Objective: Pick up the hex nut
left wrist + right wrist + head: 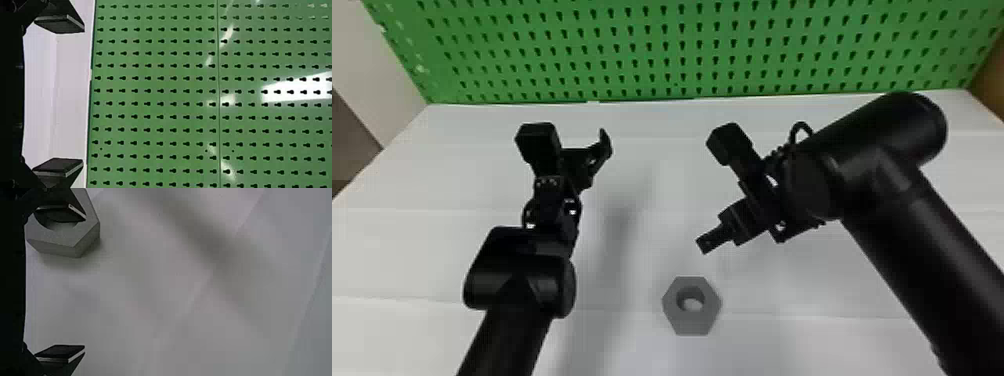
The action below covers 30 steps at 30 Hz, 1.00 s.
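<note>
In the head view the hex nut (693,326) lay flat on the counter (832,290), near the right gripper (708,242); the left gripper (602,144) hung nearer the far edge, by a green pegboard (682,50). The left wrist view showed the left gripper (83,95) spread wide, holding nothing; the right wrist view, the right gripper (85,282) likewise.
</note>
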### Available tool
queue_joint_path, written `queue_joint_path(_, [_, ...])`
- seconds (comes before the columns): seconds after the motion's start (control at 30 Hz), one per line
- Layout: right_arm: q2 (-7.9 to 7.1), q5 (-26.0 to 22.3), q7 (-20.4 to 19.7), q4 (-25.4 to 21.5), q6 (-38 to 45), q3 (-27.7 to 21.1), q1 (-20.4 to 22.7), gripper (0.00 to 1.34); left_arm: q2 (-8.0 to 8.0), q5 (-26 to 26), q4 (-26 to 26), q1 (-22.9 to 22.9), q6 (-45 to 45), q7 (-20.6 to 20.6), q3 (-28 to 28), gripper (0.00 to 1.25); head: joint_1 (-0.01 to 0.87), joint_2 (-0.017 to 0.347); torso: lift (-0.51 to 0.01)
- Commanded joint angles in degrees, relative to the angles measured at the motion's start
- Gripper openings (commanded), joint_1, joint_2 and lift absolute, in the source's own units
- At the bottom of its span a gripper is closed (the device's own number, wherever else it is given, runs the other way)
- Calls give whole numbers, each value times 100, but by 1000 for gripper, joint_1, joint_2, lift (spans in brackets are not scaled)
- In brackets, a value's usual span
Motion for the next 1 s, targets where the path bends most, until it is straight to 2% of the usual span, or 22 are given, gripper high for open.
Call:
queue_joint_path(0.0, [0,-106,0,214,8,118,-93,1212,1,0,0,0,0,0,3,1160,785,160,-76])
queue_joint_path(0.43, [61,-343,0,820,8,478,-330,1212,1,-17,0,-17,0,0,3,1160,785,160,-76])
queue_joint_path(0.97, [141,-528,18,1295,8,777,-497,1212,1,-26,18,-35,0,0,-6,1160,785,160,-76])
